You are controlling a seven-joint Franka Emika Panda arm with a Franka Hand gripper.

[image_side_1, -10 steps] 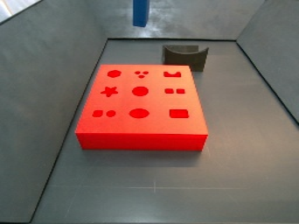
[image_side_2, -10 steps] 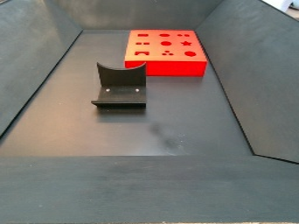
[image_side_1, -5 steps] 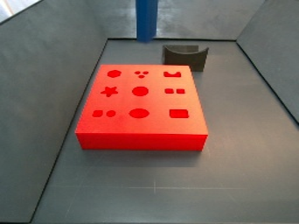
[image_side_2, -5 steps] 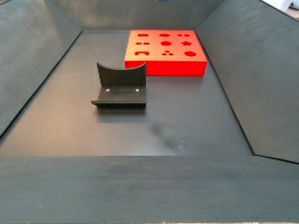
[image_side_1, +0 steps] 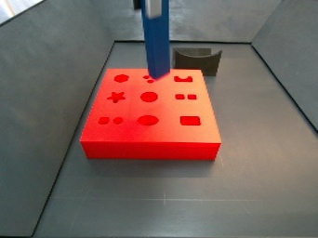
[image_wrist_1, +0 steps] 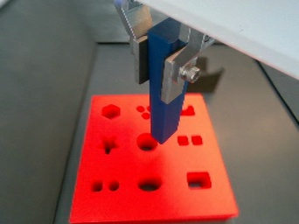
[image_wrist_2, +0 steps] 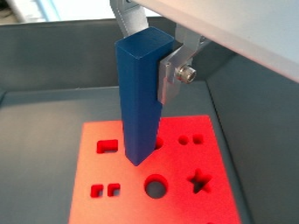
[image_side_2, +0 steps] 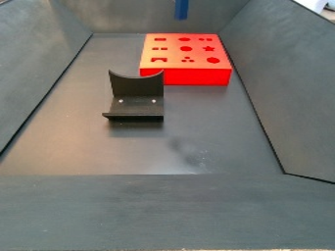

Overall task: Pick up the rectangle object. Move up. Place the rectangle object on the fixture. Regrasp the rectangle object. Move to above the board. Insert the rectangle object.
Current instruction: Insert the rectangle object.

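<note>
The gripper (image_wrist_1: pixel 163 66), above the red board (image_side_1: pixel 187 135), is clamped on the long, plain blue rectangle object (image_wrist_2: pixel 143 92), hanging upright.

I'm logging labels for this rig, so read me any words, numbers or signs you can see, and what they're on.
None: no readable text on the bright red board, the long blue rectangular block held upright in the hand above it, or the dark fixture on the floor.
</note>
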